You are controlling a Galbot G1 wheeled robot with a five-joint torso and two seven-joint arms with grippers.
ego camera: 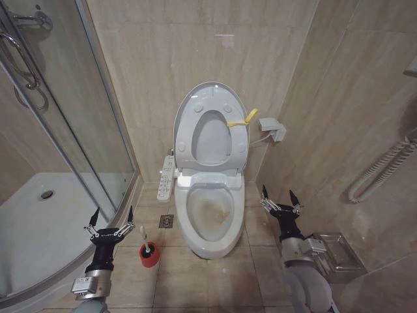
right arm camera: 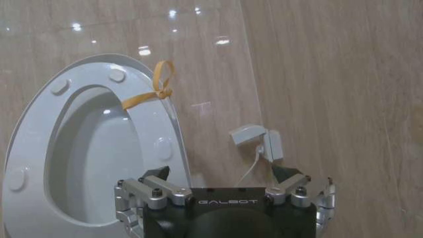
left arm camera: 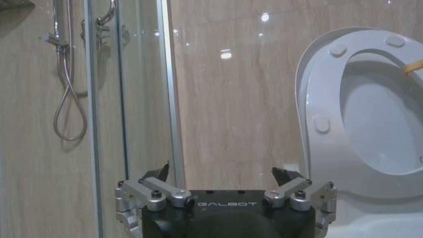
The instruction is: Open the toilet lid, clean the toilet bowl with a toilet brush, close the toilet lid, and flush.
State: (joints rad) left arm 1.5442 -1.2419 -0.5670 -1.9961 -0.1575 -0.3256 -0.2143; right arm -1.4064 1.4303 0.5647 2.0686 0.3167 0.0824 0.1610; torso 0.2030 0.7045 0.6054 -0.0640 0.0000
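Both arms look alike. The left gripper (ego camera: 112, 218), on the shower side of the toilet bowl (ego camera: 210, 212), has two thin black pointed fingers on silver metal linkage blocks fixed with round screws. Behind them sits a black housing marked "GALBOT" in pale letters, then a black wrist and a grey forearm section bearing a small label. The right gripper (ego camera: 281, 197), across the bowl, shows the same parts on a rounded grey forearm.

Head looks down; wrists (low) share the toilet lid (ego camera: 212, 130).
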